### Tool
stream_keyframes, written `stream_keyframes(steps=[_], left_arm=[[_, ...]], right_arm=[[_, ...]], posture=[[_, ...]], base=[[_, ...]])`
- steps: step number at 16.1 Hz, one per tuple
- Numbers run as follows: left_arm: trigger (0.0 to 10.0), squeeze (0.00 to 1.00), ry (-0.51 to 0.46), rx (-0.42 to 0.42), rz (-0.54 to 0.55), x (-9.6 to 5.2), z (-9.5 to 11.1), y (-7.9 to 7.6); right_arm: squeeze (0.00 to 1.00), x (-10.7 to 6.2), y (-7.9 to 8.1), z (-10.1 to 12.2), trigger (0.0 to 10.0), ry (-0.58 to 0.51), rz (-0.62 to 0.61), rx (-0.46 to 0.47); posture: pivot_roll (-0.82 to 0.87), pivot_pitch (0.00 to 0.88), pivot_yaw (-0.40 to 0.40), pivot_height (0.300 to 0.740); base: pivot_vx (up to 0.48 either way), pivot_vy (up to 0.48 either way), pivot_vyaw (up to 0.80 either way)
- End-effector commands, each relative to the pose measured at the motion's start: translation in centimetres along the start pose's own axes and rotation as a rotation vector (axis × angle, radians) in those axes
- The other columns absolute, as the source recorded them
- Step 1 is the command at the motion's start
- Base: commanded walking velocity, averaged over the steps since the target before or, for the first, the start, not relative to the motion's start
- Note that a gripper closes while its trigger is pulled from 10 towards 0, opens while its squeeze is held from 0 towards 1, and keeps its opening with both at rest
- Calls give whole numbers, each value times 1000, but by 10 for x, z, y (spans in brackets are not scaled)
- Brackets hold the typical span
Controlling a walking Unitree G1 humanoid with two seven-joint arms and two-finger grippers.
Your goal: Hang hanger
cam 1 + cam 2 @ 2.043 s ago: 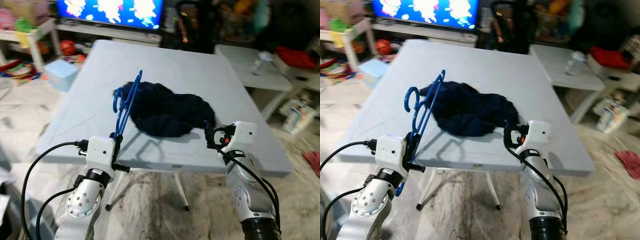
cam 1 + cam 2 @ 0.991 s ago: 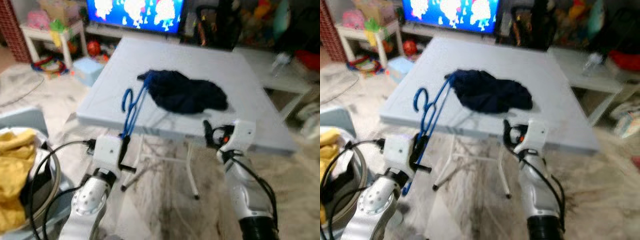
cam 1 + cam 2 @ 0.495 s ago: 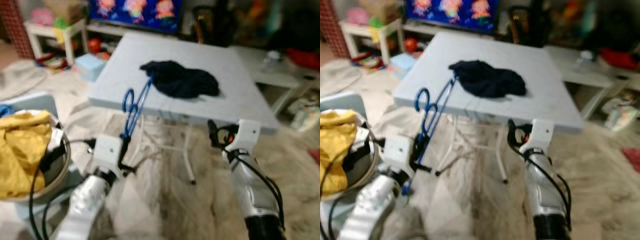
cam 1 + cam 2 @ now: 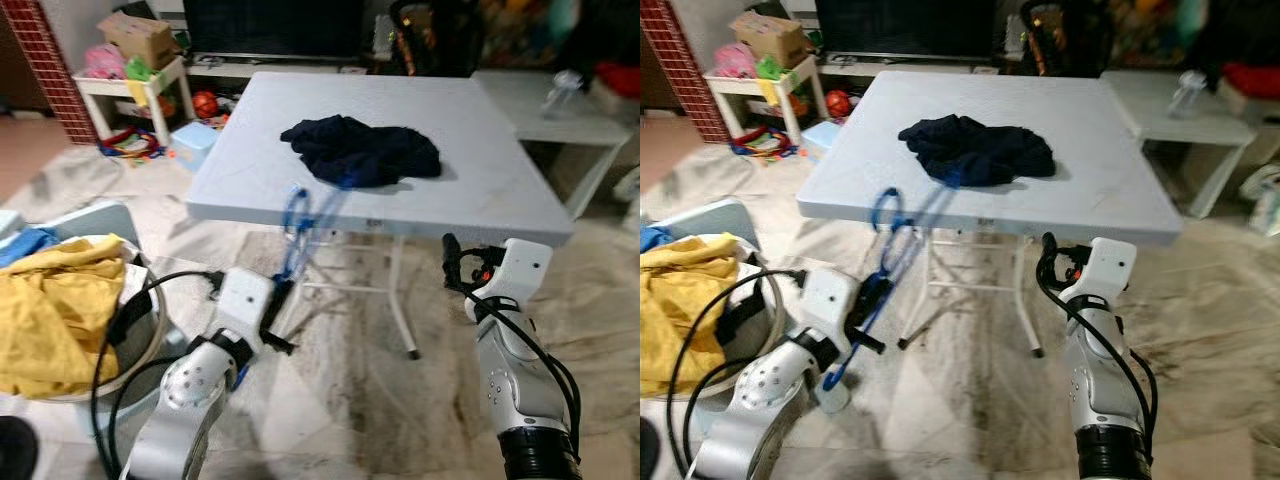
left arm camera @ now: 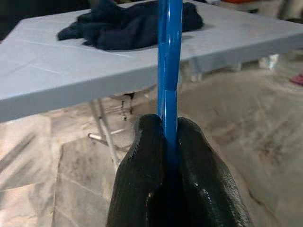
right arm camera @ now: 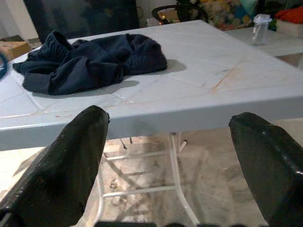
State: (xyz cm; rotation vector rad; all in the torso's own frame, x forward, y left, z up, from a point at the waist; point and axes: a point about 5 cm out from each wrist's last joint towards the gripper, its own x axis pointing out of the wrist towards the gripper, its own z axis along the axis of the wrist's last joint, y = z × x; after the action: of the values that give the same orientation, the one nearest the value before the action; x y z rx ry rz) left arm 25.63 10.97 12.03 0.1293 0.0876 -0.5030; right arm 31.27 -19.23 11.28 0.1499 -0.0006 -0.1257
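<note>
A blue plastic hanger (image 4: 296,228) sticks up from my left gripper (image 4: 276,302), which is shut on its lower bar; in the left wrist view the black fingers (image 5: 142,161) pinch the blue bar (image 5: 169,56). The hanger is held in the air in front of the near edge of the light grey folding table (image 4: 500,195). A dark navy garment (image 4: 365,150) lies crumpled on the tabletop. My right gripper (image 4: 455,265) is raised in front of the table's near right edge, open and holding nothing, with its fingers (image 6: 71,161) wide apart.
A basket with yellow cloth (image 4: 55,310) stands on the floor at my left. A low white table (image 4: 560,125) sits at the far right. Toys, a small white shelf (image 4: 130,75) and a light blue box (image 4: 195,145) are at the far left, a dark screen (image 4: 270,25) behind.
The camera has backed away from the table, so more floor and the basket come into view. The screen has gone dark. The hanger stays in my left gripper.
</note>
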Motion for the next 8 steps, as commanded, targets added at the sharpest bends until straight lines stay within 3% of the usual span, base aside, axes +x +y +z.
stream_keyframes(steps=[1,2,3,4,5,7,8], left_arm=[[10000,0,13,2,-37,2,0,0],[10000,0,32,16,-130,1,-1,-2],[10000,0,109,46,-241,-3,-10,-3],[10000,0,139,53,-273,-5,-13,-3],[10000,0,271,109,-430,-23,-34,0],[10000,0,363,150,-533,-38,-49,-4],[10000,0,364,195,-590,-44,-53,-10]], right_arm=[[0,-1,-5,0,10000,-6,-6,-9],[0,1,-2,4,10000,-10,90,-78],[0,3,2,9,10000,-7,223,-185],[0,3,2,10,10000,-7,259,-216],[0,9,-7,18,10000,38,454,-390],[0,13,-18,26,10000,114,604,-487],[0,12,-22,30,10000,137,689,-551]], posture=[[147,0,9,740],[143,0,-3,740],[137,0,-15,740],[137,0,-15,740],[130,12,-39,740],[138,24,-65,740],[145,26,-73,740]], base=[[0,0,0],[0,0,0],[0,0,0],[0,0,0],[0,0,0],[0,0,0],[0,0,0]])
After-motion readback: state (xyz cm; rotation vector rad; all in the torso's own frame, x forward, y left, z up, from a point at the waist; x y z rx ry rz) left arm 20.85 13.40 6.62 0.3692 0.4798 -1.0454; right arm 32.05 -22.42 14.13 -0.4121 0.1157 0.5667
